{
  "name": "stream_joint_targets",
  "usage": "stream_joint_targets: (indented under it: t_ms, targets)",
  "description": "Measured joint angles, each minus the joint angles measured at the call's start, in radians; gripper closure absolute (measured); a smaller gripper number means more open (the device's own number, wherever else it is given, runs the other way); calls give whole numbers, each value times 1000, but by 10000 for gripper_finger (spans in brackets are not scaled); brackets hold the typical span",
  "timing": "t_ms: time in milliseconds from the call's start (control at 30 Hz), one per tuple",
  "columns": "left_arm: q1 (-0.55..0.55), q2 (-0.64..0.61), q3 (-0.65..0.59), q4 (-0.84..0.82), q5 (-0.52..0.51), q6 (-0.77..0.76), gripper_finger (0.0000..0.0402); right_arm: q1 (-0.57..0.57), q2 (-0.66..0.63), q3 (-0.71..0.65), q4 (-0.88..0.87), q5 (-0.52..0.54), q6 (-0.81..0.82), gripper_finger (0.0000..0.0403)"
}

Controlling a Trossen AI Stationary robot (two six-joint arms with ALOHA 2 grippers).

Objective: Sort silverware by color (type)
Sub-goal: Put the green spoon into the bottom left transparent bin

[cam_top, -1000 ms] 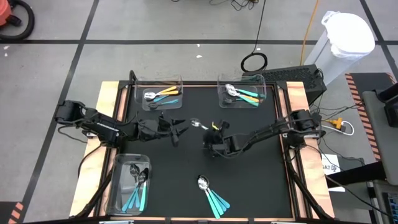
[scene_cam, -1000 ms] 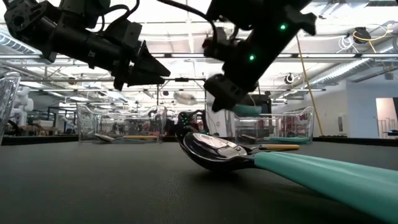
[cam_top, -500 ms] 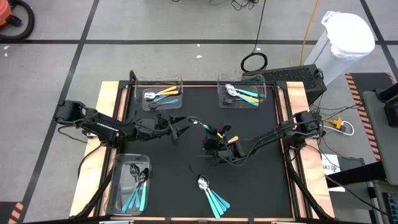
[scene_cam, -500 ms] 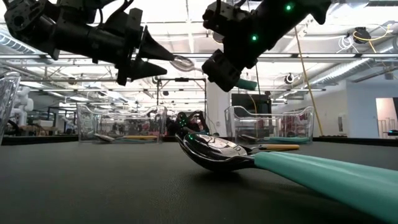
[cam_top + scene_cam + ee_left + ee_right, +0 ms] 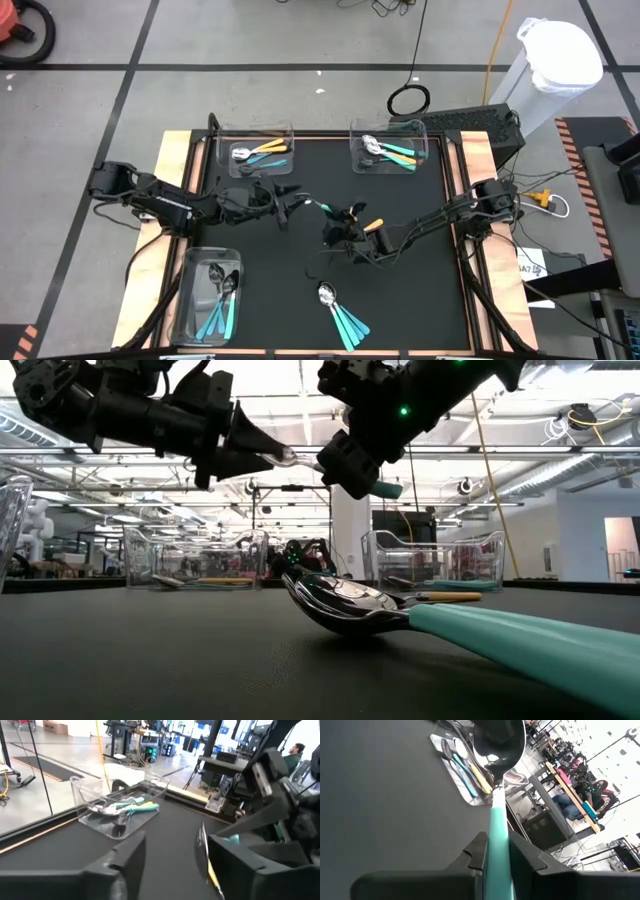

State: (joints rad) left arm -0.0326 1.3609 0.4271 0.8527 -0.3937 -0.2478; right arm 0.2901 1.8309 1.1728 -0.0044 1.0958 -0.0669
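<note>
Now, from high up, my two grippers meet over the middle of the black table [image 5: 300, 300]. My right gripper [image 5: 338, 226] holds a teal spoon [image 5: 322, 207] up in the air, bowl toward my left gripper [image 5: 292, 200], so I think I am passing it over. More teal spoons [image 5: 343, 317] lie near the front edge, and three clear bins [image 5: 254, 152] hold sorted ones.

From low down, the shiny bowl [image 5: 289, 458] sits right at my left gripper's tips [image 5: 262, 456], and both are well above the table.

From my left wrist, my fingers [image 5: 230, 852] stand wide apart with the spoon [image 5: 204, 847] between them, not pinched yet.

From my right wrist, my fingers [image 5: 524, 855] squeeze the teal handle [image 5: 498, 842] tight, so it stays steady.
</note>
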Motion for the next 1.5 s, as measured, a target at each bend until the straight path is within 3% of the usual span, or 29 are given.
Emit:
stream_joint_targets:
  t_ms: [333, 567, 667, 800, 900, 1100, 1267, 1367, 1500]
  targets:
    - [0, 0, 0, -30, 6, 40, 389, -1, 0, 0, 0, 0, -5, 357]
    - [0, -4, 0, -62, 1, 81, 400, 1, -12, 0, -20, -4, 94, 302]
    - [1, -58, 5, -158, 0, 108, 401, 3, -55, 1, -96, -102, 211, 266]
    - [0, -180, 68, -496, -2, 125, 401, -16, -110, 1, -213, -372, 386, 223]
    - [0, -276, 174, -833, 40, 115, 401, -24, -131, 1, -270, -462, 430, 201]
    - [-22, -378, 517, -1489, 181, 13, 401, -25, -138, 1, -293, -468, 425, 184]
    - [-51, -382, 818, -1926, 446, -118, 402, -42, -138, 1, -292, -468, 422, 187]
    - [-83, -388, 890, -2099, 528, -200, 402, -51, -138, 1, -291, -468, 422, 187]
    - [-159, -394, 855, -2269, 557, -395, 402, -54, -138, 1, -293, -468, 422, 186]
